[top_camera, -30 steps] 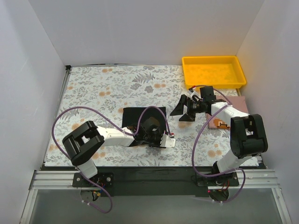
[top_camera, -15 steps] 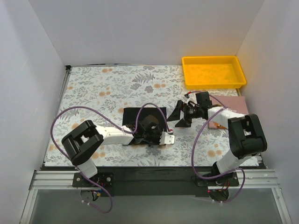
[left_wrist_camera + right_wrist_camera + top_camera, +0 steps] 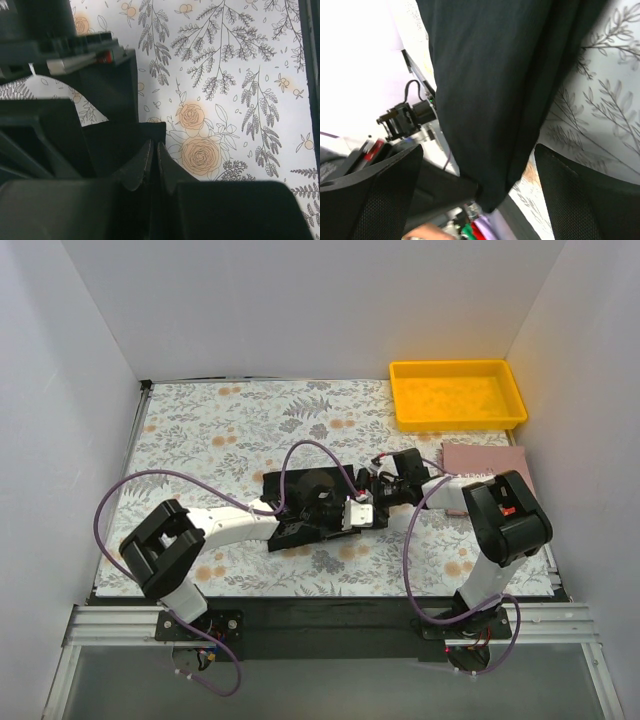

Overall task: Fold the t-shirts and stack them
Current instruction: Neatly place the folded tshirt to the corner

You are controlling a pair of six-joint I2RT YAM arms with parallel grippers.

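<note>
A black t-shirt (image 3: 290,490) lies partly folded on the flowered table at the middle. My left gripper (image 3: 352,515) is at its right edge, fingers pressed together (image 3: 152,145) on a thin fold of the black fabric (image 3: 110,145). My right gripper (image 3: 378,490) is just right of it, close to the left gripper. Its fingers stand wide apart (image 3: 477,150), and a hanging length of the black t-shirt (image 3: 490,75) lies between them without being pinched.
A yellow tray (image 3: 457,365) stands at the back right. A folded pinkish t-shirt lies in front of it by the right wall. Purple cables loop over the table from both arms. White walls enclose the table on three sides.
My right gripper has moved left from beside the pinkish t-shirt to the black t-shirt's right edge. My left gripper has risen a little and closed on the black t-shirt's edge.
</note>
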